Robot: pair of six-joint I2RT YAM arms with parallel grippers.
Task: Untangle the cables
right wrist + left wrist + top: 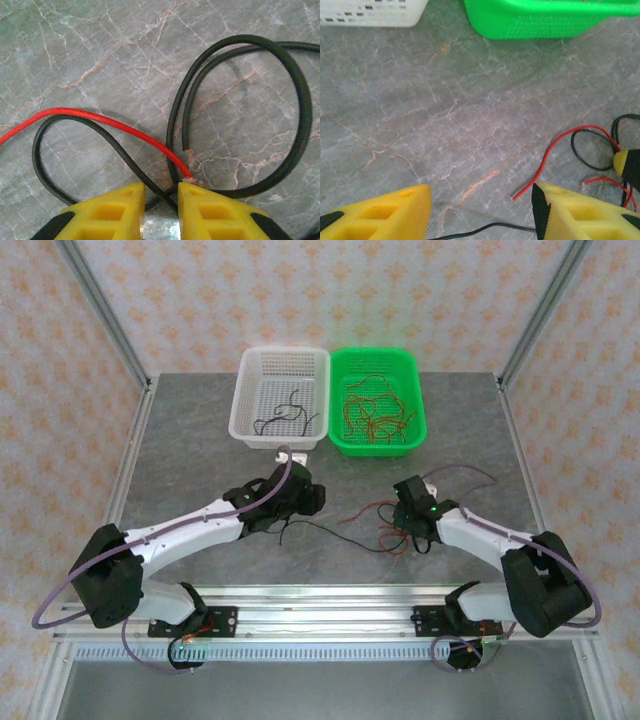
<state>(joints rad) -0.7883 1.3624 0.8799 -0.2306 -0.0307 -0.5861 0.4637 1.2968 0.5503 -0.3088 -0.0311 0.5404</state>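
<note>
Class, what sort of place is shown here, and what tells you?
Probably a robot lab workcell: a stone-look table fenced by metal posts, two arms bolted to a rail, a white basket and a green basket holding cables.

Seen from above, the red cables (pixel 375 412) heaped in the green basket (pixel 378 448) are fine, but single strands can be made out. The left wrist view cuts that basket and the white basket (pixel 370 12) off at its top edge. A black cable (pixel 490 227) between the wide-set fingers of the left pincer (pixel 481 200) leaves by the bottom edge. In the right wrist view a red cable (pixel 100 119) runs to the tip of one finger and a thin black cable (pixel 112 142) into the narrow gap of the right pincer (pixel 161 192); whether the black one is pinched there cannot be told.
</note>
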